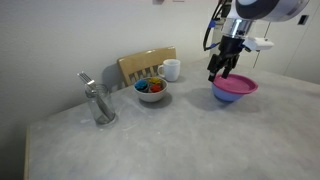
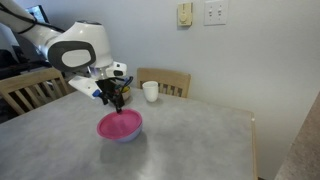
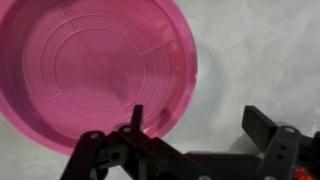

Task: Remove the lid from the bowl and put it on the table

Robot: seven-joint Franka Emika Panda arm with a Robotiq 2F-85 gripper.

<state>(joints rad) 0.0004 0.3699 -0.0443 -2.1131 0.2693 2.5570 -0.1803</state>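
The pink lid (image 1: 237, 86) lies flat on the blue-purple bowl (image 1: 232, 97) on the grey speckled table (image 1: 180, 135). It shows in both exterior views, the lid (image 2: 119, 124) over the bowl (image 2: 124, 136). My gripper (image 1: 223, 72) hangs just above the lid's rim, also seen in an exterior view (image 2: 113, 101). In the wrist view the lid (image 3: 90, 70) fills the upper left. My gripper (image 3: 195, 120) is open and empty: one finger stands over the lid's edge, the other over bare table (image 3: 260, 60).
A white bowl with colourful contents (image 1: 152, 91) and a white mug (image 1: 171, 69) stand near the wooden chair back (image 1: 145, 62). A clear jar of metal utensils (image 1: 98, 100) is on the table. The chairs (image 2: 165, 80) show behind the table.
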